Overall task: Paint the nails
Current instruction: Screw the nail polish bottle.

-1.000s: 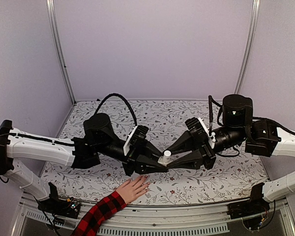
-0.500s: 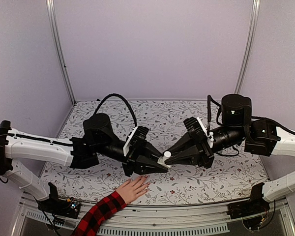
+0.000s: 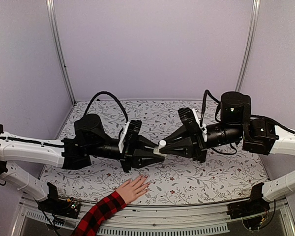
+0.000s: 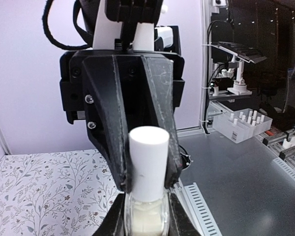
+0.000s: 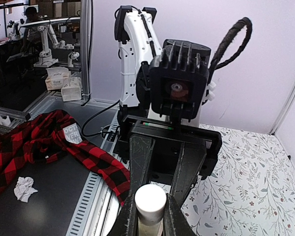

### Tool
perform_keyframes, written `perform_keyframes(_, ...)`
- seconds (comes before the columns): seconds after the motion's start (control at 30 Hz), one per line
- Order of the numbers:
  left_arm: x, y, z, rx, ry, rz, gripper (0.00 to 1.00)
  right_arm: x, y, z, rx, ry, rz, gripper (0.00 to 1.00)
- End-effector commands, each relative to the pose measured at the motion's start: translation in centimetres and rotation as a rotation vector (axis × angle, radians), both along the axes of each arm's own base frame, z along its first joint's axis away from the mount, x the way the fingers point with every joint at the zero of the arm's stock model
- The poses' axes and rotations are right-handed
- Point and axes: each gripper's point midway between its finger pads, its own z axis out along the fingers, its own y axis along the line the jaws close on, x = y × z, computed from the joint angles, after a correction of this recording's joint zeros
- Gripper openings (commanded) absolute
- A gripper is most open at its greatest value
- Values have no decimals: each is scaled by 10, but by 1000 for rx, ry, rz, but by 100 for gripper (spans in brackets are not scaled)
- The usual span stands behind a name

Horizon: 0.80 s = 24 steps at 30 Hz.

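A small clear bottle (image 3: 161, 149) with a white cap (image 3: 162, 143) hangs above the table's middle, between both arms. My left gripper (image 3: 159, 154) is shut on its glass body (image 4: 147, 216). My right gripper (image 3: 165, 148) is shut on the white cap (image 5: 150, 201), facing the left one tip to tip. A light-skinned hand (image 3: 133, 189) in a red-and-black plaid sleeve (image 3: 101, 213) lies flat at the table's near edge, below and left of the bottle. The nails (image 3: 146, 179) are tiny and barely show. In the right wrist view only the plaid sleeve (image 5: 91, 160) appears.
The table has a floral cloth (image 3: 221, 172) and lilac walls on three sides. A ridged metal rail (image 3: 177, 227) runs along the near edge. Beyond the table, the left wrist view shows a bench with small white parts (image 4: 241, 123).
My right gripper has shut on the white cap. Both grippers and the bottle have shifted a little left and up. The hand has stayed put.
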Motion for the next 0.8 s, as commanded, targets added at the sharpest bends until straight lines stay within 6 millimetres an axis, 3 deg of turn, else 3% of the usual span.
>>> perform_keyframes(0.0, 26, 13, 40, -137, -48, 162, 0, 8, 4, -22, -58, 58, -50, 0)
perform_keyframes(0.23, 51, 20, 43, -164, -33, 318, 0, 29, 9, -25, -56, 80, -166, 0)
perform_keyframes(0.43, 88, 32, 42, -189, 12, 536, 0, 58, 12, -31, -57, 102, -330, 0)
perform_keyframes(0.77, 134, 38, 20, -196, 75, 796, 0, 104, 24, -56, -27, 202, -571, 0)
